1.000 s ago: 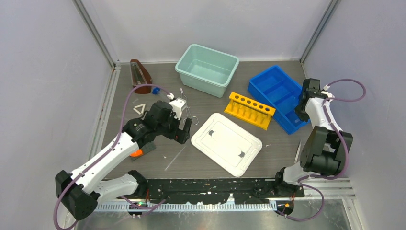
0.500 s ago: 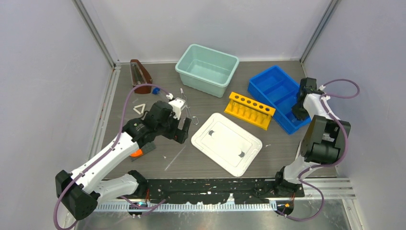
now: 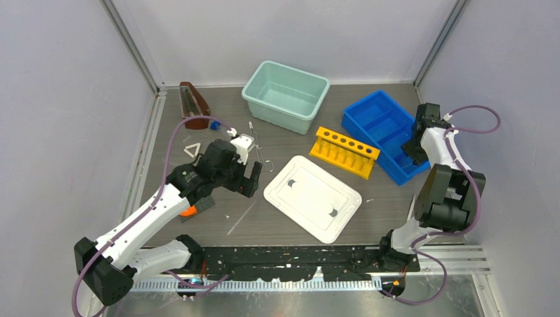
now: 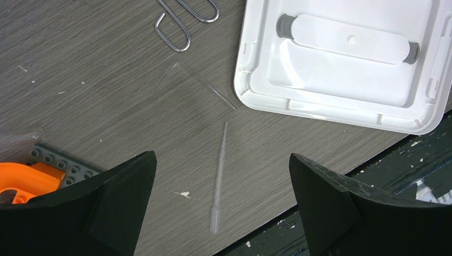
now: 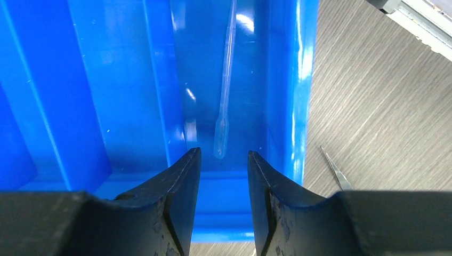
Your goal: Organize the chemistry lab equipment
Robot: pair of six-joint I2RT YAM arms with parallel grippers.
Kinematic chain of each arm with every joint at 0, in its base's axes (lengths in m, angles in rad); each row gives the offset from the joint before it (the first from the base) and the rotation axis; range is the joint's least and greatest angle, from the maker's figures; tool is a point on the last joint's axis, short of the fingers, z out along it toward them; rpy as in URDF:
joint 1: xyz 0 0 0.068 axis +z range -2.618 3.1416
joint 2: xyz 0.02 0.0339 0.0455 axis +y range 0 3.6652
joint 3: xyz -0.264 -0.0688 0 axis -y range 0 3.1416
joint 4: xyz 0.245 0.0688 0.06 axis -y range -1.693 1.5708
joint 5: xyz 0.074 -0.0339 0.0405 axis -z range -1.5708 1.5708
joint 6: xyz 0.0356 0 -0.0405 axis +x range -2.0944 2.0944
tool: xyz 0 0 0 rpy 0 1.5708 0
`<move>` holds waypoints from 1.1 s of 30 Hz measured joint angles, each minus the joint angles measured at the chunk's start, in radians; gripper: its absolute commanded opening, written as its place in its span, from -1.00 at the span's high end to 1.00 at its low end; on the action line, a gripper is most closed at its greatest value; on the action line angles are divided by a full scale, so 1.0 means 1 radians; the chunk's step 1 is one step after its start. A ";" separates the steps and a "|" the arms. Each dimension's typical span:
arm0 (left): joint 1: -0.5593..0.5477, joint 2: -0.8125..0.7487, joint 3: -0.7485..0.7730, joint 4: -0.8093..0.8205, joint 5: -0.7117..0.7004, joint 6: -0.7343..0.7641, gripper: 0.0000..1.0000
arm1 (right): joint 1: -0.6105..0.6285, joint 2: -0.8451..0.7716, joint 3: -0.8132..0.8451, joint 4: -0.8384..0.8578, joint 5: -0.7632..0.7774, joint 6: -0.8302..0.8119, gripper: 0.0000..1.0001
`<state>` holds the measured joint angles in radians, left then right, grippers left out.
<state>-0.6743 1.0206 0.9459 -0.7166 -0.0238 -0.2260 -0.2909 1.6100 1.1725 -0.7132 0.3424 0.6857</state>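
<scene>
Equipment lies scattered over the left half of the counter in my top view. The white triangle [image 3: 193, 150] and blue knob [image 3: 214, 125] sit toward the far left corner, and the wire tongs [image 3: 259, 152] lie just beyond my left gripper [image 3: 252, 177]. The blue tray [image 3: 370, 112] sits by the far right corner with my right gripper [image 3: 411, 152] over its near end, presumably because slim items get sorted there.

On the left wrist camera, the fingers [image 4: 120, 202] stand wide apart and empty, straddling a clear dropper [image 4: 218, 181]. It lies on bare wood close to the near edge, beside the white lid [image 4: 320, 85]. It is thin and almost see-through, with a small bulb at its near end, and I judge it the next pick. A second dropper [image 4: 205, 85] lies slantwise farther off, near the tongs' loops.

On the right wrist camera, the fingers [image 5: 181, 186] are a narrow gap apart with nothing between them. They hang above the tray's right compartment, where a stowed dropper [image 5: 224, 96] rests lengthwise on the floor.
</scene>
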 measured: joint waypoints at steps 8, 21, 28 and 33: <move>0.000 -0.008 0.000 -0.008 -0.031 0.000 -0.99 | 0.000 -0.154 0.035 -0.116 -0.040 0.041 0.14; 0.000 -0.037 0.000 -0.010 -0.045 0.000 -0.99 | 0.000 -0.516 -0.122 -0.265 -0.079 0.113 0.21; 0.000 -0.052 0.000 -0.010 -0.027 -0.001 -0.99 | 0.001 -0.637 -0.267 -0.262 -0.029 0.114 0.13; 0.000 -0.052 0.000 -0.010 -0.015 -0.002 -0.99 | 0.001 -0.679 -0.401 -0.229 0.048 0.121 0.06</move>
<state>-0.6743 0.9684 0.9459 -0.7261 -0.0391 -0.2276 -0.2901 0.9314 0.7715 -0.9424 0.3901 0.8070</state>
